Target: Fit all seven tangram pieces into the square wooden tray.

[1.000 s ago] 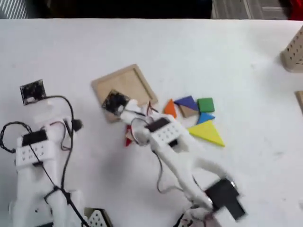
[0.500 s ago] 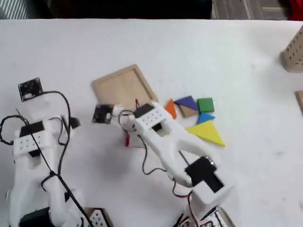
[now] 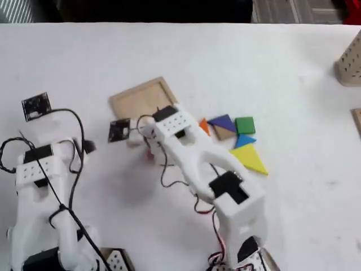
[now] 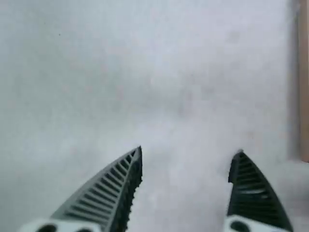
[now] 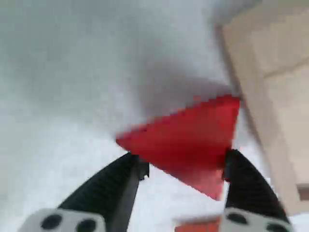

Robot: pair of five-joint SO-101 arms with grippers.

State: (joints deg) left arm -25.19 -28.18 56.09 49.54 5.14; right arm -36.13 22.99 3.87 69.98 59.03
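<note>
Pickup of one piece is done, judging by the layout. On the white surface [image 3: 271, 68], the square wooden tray [image 3: 141, 99] is showing no pieces in its visible part. The right claw [image 5: 182, 163] is being held closed on the red triangular tangram piece [image 5: 188, 137], which is being held raised just beside the tray's edge. Moving it and setting it down are being called for next. The left claw [image 4: 186, 162] is being held open over bare surface.

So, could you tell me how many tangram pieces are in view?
7: orange, purple, green, brown, blue and yellow clustered beside the tray; red at the right gripper.
</note>
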